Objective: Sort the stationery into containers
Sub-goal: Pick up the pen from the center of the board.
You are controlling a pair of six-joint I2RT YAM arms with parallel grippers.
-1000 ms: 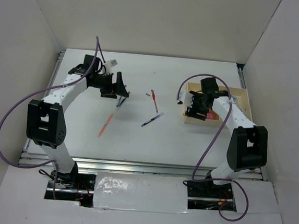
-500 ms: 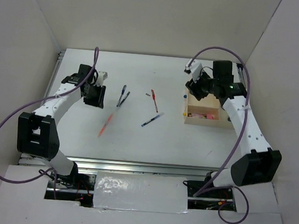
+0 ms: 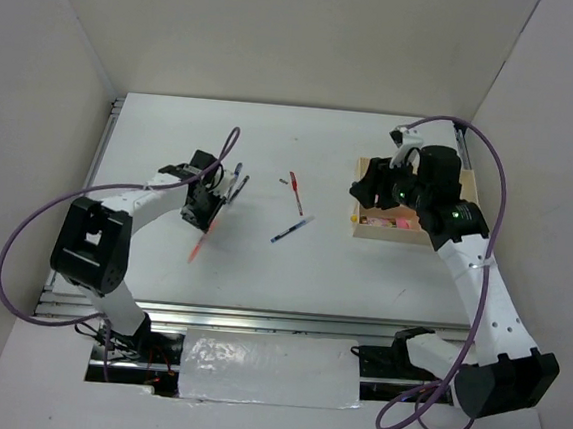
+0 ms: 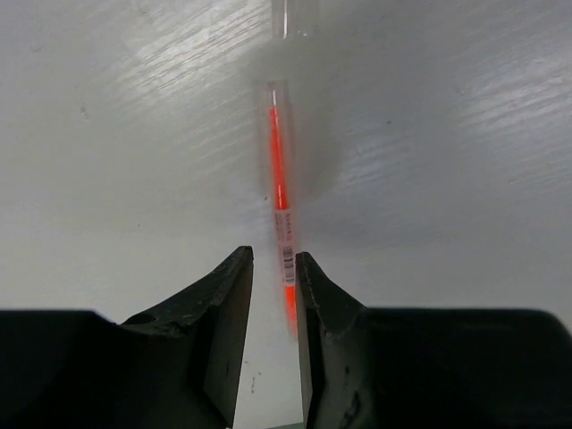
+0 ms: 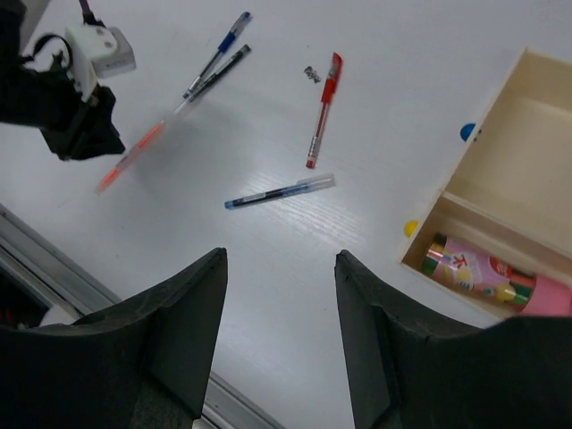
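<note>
Orange pen (image 4: 279,179) on counter (image 4: 134,134), L fingers (image 4: 273,256) part-open astride it, gap visible one side; R fingers (image 5: 279,259) part-open, empty, over counter nr wooden tray (image 5: 500,152)

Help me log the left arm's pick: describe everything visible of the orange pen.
The orange pen is slim, with a clear plastic barrel, a bright orange core and a printed label. It lies on the white table, its near end between the fingers of the left pincer, close to one finger, with a gap on the other side.
</note>
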